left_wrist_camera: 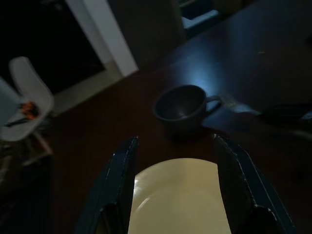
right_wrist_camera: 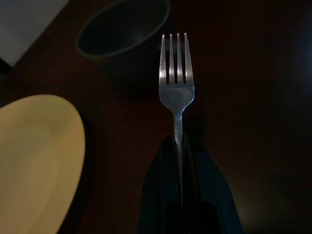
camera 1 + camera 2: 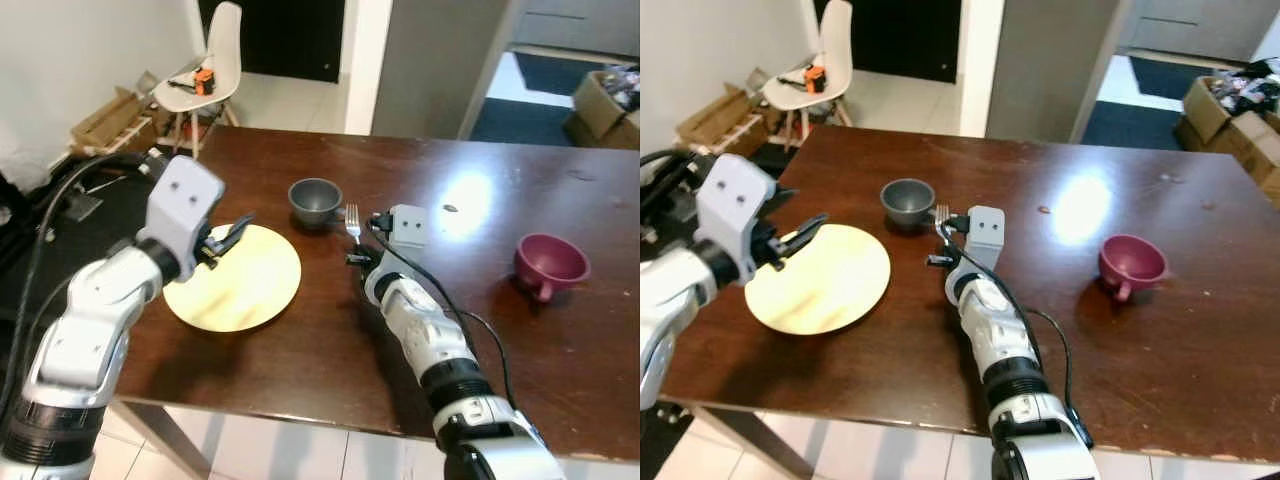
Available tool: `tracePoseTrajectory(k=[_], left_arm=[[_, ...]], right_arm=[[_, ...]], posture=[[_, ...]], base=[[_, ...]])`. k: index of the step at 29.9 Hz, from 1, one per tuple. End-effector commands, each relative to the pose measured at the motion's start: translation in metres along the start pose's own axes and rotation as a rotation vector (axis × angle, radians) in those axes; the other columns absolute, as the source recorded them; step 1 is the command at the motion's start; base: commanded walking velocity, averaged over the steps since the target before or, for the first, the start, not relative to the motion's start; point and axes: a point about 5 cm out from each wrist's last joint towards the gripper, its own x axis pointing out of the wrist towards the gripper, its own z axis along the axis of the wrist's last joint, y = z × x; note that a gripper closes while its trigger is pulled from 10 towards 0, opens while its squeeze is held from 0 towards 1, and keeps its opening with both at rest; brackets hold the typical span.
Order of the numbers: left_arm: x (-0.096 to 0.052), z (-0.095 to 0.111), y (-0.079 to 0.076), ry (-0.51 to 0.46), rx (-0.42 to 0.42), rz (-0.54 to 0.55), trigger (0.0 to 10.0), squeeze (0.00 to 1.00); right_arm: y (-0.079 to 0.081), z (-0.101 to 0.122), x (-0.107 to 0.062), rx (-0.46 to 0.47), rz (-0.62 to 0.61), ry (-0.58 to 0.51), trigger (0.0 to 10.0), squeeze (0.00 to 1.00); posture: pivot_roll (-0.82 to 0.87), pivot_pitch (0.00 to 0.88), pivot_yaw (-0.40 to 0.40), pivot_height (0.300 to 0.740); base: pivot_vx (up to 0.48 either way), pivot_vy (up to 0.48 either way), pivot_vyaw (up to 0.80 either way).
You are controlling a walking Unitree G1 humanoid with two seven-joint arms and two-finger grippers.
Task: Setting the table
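Right hand (image 3: 357,243) clamped on fork (image 2: 176,83) just above tabletop (image 3: 300,370) right of yellow plate (image 3: 245,285) & grey cup (image 3: 315,200), left hand (image 3: 228,238) apart over plate; tines could clip cup if pushed fwd.

Both eye views look down from the head onto the counter (image 3: 330,340); wrist views sit close, sharing the grey cup (image 1: 181,105) and yellow plate (image 2: 34,156).

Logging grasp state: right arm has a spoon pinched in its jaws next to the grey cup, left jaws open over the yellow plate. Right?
Not quite: it is a fork, not a spoon; the right wrist view shows four tines. The rest holds: the right gripper pinches it beside the grey cup, and the left gripper is open over the yellow plate.
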Motion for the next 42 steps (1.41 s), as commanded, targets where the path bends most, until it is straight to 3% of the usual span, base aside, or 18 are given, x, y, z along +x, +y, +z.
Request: tracePoseTrajectory(k=[1,4,8,10,16,22,23,24,29,30,31,32,37,42], left_arm=[[0.001,-0.003,-0.004,0.017,-0.016,-0.036,10.0,0.00],[0.021,0.003,-0.020,0.010,-0.062,-0.118,10.0,0.00],[0.026,0.004,-0.025,0.007,-0.070,-0.138,10.0,0.00],[0.033,0.005,-0.032,0.005,-0.092,-0.158,10.0,0.00],[0.035,0.004,-0.043,0.011,-0.103,-0.183,10.0,0.00],[0.034,0.000,-0.048,0.018,-0.114,-0.184,10.0,0.00],[0.034,0.000,-0.048,0.018,-0.115,-0.185,10.0,0.00],[0.034,-0.001,-0.050,0.019,-0.116,-0.186,10.0,0.00],[0.035,-0.003,-0.053,0.020,-0.123,-0.187,10.0,0.00],[0.035,-0.003,-0.054,0.020,-0.125,-0.188,10.0,0.00],[0.035,-0.003,-0.055,0.019,-0.124,-0.189,10.0,0.00],[0.035,-0.003,-0.056,0.018,-0.124,-0.190,10.0,0.00],[0.035,-0.003,-0.059,0.013,-0.135,-0.190,10.0,0.00],[0.031,-0.010,-0.060,0.016,-0.163,-0.144,10.0,0.00]], right_arm=[[-0.003,-0.004,0.000,0.016,-0.019,0.027,10.0,0.00],[0.002,-0.010,0.001,0.000,-0.048,0.071,10.0,0.00],[0.004,-0.013,0.000,0.012,-0.053,0.084,10.0,0.00],[0.013,-0.023,-0.001,0.042,-0.036,0.116,10.0,0.00],[0.036,-0.025,-0.002,0.091,0.023,0.119,10.0,0.00],[0.044,-0.024,-0.001,0.106,0.044,0.119,10.0,0.00],[0.045,-0.024,-0.001,0.106,0.042,0.119,10.0,0.80],[0.044,-0.024,-0.001,0.112,0.039,0.119,10.0,1.00],[0.043,-0.018,-0.002,0.155,0.042,0.086,10.0,1.00],[0.044,-0.016,-0.003,0.154,0.056,0.072,10.0,0.83],[0.044,-0.013,-0.004,0.162,0.064,0.056,10.0,0.83],[0.045,-0.010,-0.005,0.168,0.072,0.041,10.0,0.00],[0.039,-0.002,-0.022,0.186,0.078,-0.013,10.0,0.00],[0.018,-0.023,-0.065,0.093,0.063,-0.023,10.0,0.00]], posture=[[0.18,0.108,0.073,0.740],[0.16,0.136,0.075,0.740],[0.15,0.142,0.075,0.740],[0.14,0.151,0.073,0.740],[0.14,0.154,0.068,0.740],[0.14,0.151,0.059,0.740],[0.14,0.151,0.059,0.740],[0.14,0.148,0.056,0.740],[0.13,0.141,0.056,0.740],[0.13,0.138,0.056,0.740],[0.13,0.138,0.056,0.740],[0.12,0.133,0.054,0.740],[0.11,0.123,0.049,0.740],[0.07,0.104,0.056,0.740]], base=[[0.000,0.000,0.00],[0.000,0.000,0.00],[0.000,0.000,0.00],[0.000,0.000,0.00],[0.000,0.000,0.00],[0.000,0.000,0.00],[0.000,0.000,0.00],[0.000,0.000,0.00],[0.000,0.000,0.00],[0.000,0.000,0.00],[0.000,0.000,0.00],[0.000,0.000,0.00],[0.000,0.000,0.00],[0.000,0.000,0.00]])
